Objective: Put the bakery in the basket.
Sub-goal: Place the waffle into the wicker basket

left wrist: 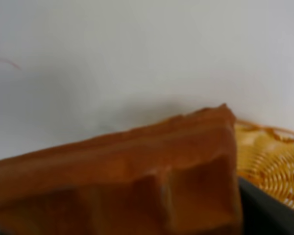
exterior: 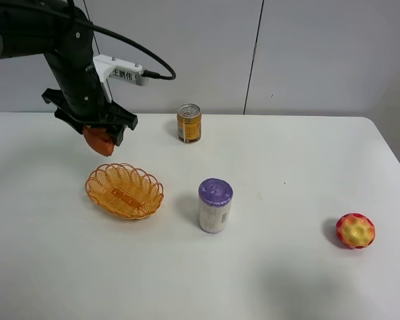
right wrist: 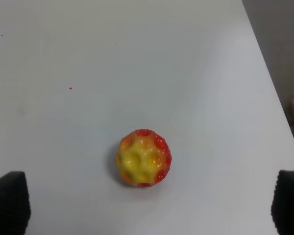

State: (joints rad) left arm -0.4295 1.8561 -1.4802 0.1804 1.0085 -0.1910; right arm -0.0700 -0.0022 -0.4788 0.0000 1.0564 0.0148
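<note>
My left gripper (exterior: 100, 137) is shut on the orange-brown waffle wedge, the bakery (exterior: 99, 140), and holds it in the air just behind and left of the basket (exterior: 125, 191). The left wrist view shows the waffle (left wrist: 137, 181) close up, filling the lower frame, with the woven orange-yellow basket rim (left wrist: 274, 156) beside it. The basket is empty on the white table. My right gripper is out of the exterior high view; in the right wrist view its two dark fingertips (right wrist: 10, 200) stand wide apart with nothing between them.
A gold can (exterior: 189, 123) stands at the back middle. A white can with a purple lid (exterior: 215, 205) stands right of the basket. A round red-and-yellow bumpy ball (exterior: 355, 231) lies at the right, and shows in the right wrist view (right wrist: 143, 157).
</note>
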